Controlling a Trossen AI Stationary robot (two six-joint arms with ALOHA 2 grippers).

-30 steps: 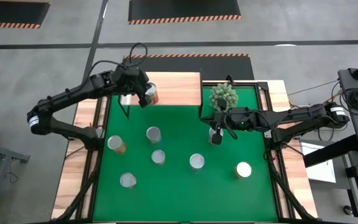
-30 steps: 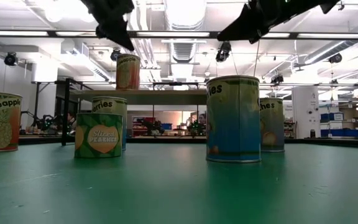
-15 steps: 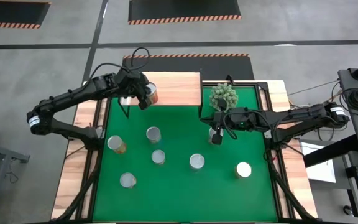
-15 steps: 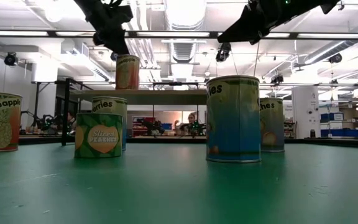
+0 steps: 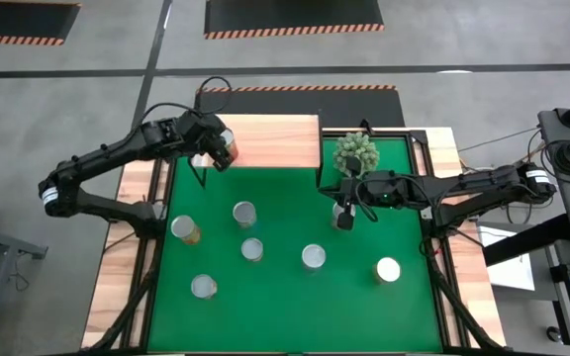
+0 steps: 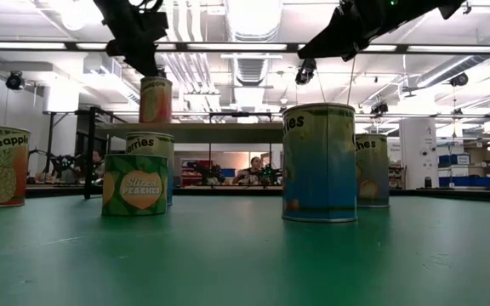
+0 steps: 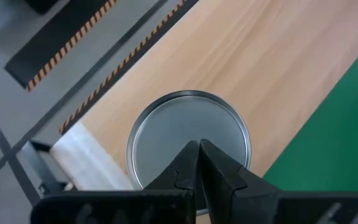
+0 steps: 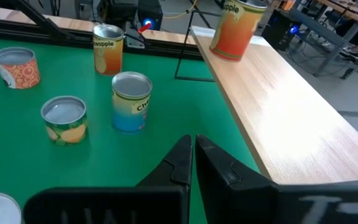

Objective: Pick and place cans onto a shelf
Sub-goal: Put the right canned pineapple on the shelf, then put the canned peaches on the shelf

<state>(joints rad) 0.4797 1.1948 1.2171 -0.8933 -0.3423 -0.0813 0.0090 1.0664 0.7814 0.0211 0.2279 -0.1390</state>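
Pushing can (image 7: 188, 140) along shelf (image 5: 275, 138) toward left end, left claw (image 5: 218, 150) closed, empty. Placement not done yet. Next: fetch worktop can. Right claw (image 5: 343, 215) closed, idle.

Orange can (image 8: 232, 28) upright on shelf (image 8: 291, 118)

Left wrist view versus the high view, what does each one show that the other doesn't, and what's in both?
Only the left wrist view shows the left gripper shut, its tips at the silver lid of the can on the shelf.

Only the high view shows seven cans on the green mat, the spiky plant and the right gripper beside it.

Both show the wooden shelf and that can near its left end.
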